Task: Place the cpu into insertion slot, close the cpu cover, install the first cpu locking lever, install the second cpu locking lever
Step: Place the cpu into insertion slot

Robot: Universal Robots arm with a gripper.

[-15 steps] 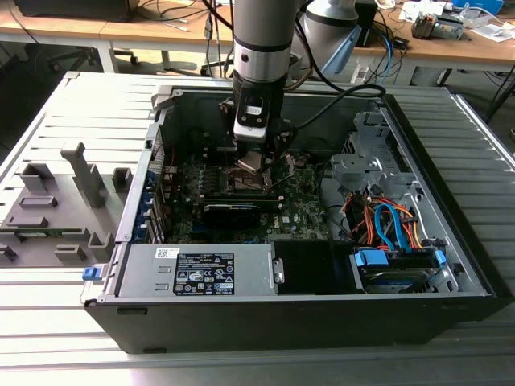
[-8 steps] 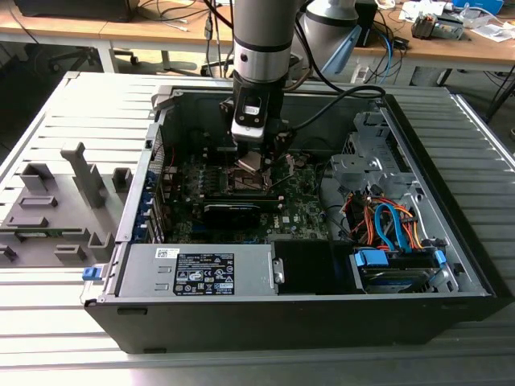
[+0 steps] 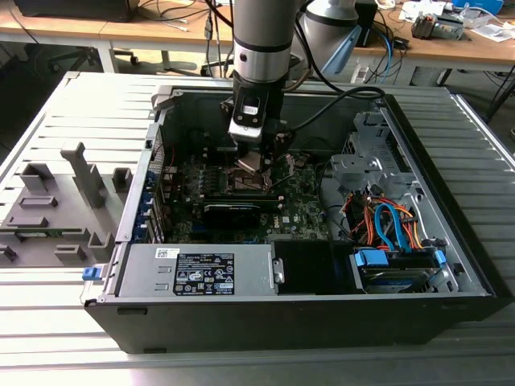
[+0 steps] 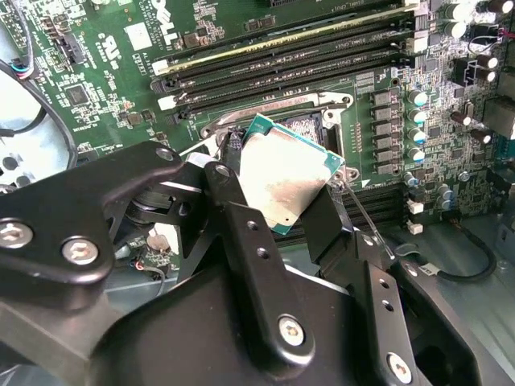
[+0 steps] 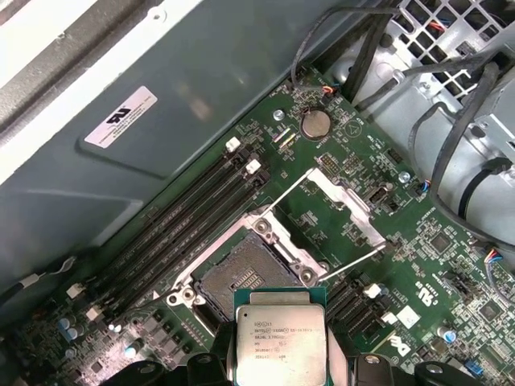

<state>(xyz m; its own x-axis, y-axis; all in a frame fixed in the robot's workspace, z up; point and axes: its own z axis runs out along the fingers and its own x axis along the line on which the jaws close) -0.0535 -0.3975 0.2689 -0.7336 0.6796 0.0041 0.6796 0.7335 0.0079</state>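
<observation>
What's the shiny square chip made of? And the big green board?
On the cpu, the top looks like matte silver-grey metal, gleaming dully; its edge is green, like circuit board. The motherboard looks like green laminate, probably fibreglass, studded with soldered parts.

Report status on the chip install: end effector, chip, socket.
End effector shut on chip. Chip held off the board near the socket, not seated. Cover stands open, socket recess exposed.
</observation>
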